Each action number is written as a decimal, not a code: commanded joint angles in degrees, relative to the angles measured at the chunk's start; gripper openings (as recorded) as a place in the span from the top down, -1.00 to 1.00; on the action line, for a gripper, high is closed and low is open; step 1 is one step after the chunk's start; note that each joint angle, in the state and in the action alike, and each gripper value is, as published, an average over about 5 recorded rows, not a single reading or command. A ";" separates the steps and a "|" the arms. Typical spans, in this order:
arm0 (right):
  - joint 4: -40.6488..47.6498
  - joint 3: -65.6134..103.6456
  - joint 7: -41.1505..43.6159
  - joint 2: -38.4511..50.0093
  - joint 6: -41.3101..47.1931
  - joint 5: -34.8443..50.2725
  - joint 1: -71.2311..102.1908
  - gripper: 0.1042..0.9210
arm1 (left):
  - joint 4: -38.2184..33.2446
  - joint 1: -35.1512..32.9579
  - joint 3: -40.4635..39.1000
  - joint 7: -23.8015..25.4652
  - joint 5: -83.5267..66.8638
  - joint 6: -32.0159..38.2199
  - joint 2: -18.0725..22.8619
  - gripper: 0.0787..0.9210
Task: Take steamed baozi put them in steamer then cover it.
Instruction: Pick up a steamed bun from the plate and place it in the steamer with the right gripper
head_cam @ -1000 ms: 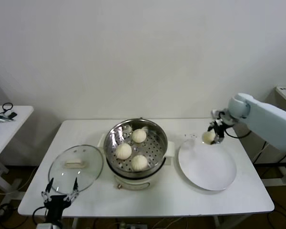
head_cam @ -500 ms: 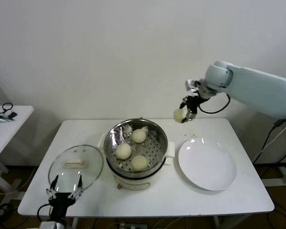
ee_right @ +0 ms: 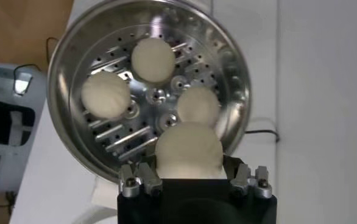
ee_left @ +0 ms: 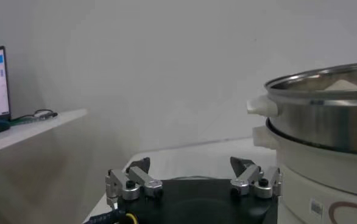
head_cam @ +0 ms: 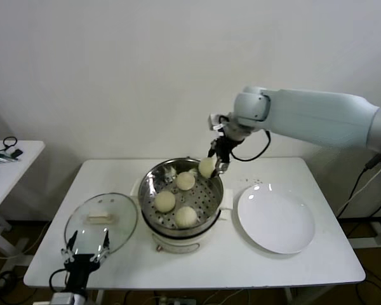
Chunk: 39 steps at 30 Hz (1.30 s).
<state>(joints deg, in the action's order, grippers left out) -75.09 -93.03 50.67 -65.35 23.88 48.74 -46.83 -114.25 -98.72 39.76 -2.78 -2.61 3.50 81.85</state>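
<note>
My right gripper (head_cam: 214,166) is shut on a cream-white baozi (head_cam: 207,167) and holds it just above the back right rim of the steel steamer (head_cam: 211,202); the wrist view shows this baozi (ee_right: 188,150) between the fingers. Three baozi lie in the basket: one at the back (head_cam: 185,180), one at the left (head_cam: 164,201), one at the front (head_cam: 187,216). The glass cover (head_cam: 101,223) with its cream handle lies flat on the table left of the steamer. My left gripper (head_cam: 86,253) hangs open and empty at the table's front left edge, below the cover.
A flat white plate (head_cam: 276,218) lies right of the steamer. The steamer sits on a white pot base with side handles (ee_left: 262,105). A small side table (head_cam: 6,166) with cables stands at far left. A wall runs behind the table.
My right arm has carried the baozi up off the plate and leftward, from above the plate to over the steamer's back right rim. The left arm has barely moved.
</note>
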 commanded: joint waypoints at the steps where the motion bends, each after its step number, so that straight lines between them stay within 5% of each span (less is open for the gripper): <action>1: -0.61 -5.74 -1.76 -5.83 1.11 3.07 1.29 -0.47 | 0.72 0.30 0.18 -0.03 -0.23 0.35 -0.27 -0.77; 32: 4.87 -2.34 -3.21 -6.48 1.19 -1.98 8.91 -0.50 | 1.97 -0.16 0.79 0.03 -1.23 0.84 -0.79 -0.77; 39: 4.27 -1.59 -2.42 -5.71 1.21 -2.02 7.92 -0.71 | 1.95 -0.34 0.92 0.01 -1.14 0.91 -0.74 -0.77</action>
<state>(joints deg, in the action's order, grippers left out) -70.62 -95.43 47.90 -71.41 25.07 47.16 -38.82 -112.28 -98.94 40.67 -2.79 -3.83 4.40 80.99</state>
